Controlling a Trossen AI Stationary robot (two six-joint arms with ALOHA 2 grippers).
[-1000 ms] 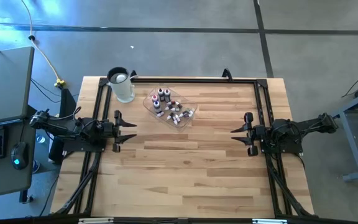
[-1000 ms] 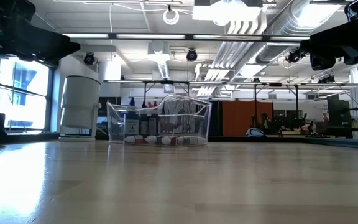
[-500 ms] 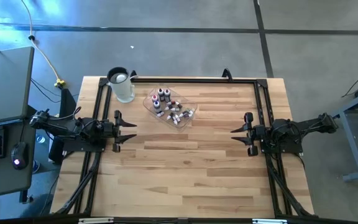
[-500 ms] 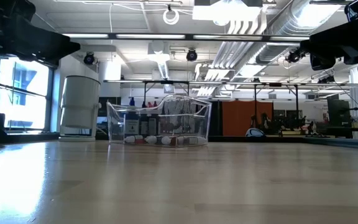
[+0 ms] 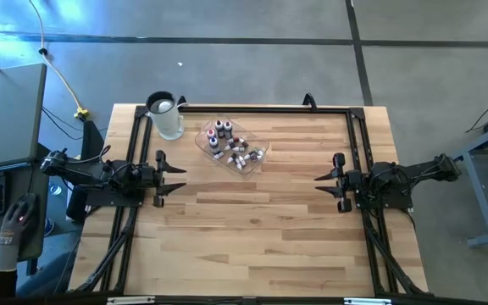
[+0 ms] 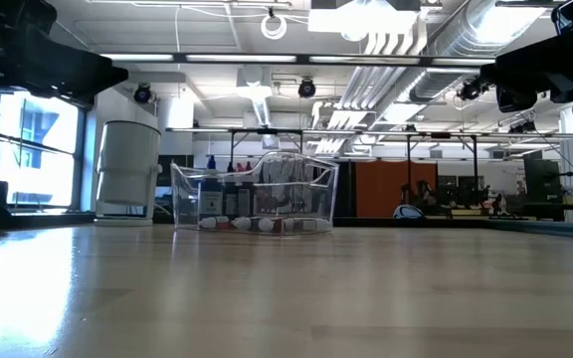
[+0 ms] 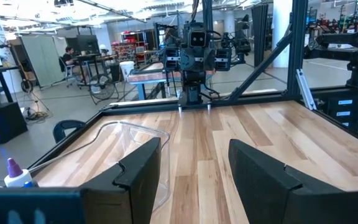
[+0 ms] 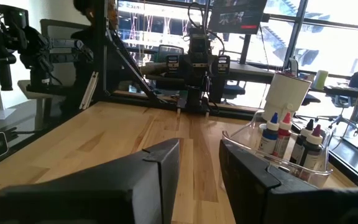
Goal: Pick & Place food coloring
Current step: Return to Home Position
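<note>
Only a person's hand [image 5: 19, 227] has come in at the side desk [image 5: 7, 110] since a second ago; both arms sit unchanged. The left gripper [image 5: 179, 179] and right gripper [image 5: 321, 182] face each other across the table [image 5: 261, 237], fingers spread apart and holding nothing. The food coloring bottles [image 5: 231, 146] lie together in the clear tray [image 5: 200, 139] beside the jug [image 5: 167, 119], nearer the left gripper and well apart from the right.

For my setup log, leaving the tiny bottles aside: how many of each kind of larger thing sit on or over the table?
clear tray: 1
jug: 1
grippers: 2, the left gripper and the right gripper, both open
Total: 4
</note>
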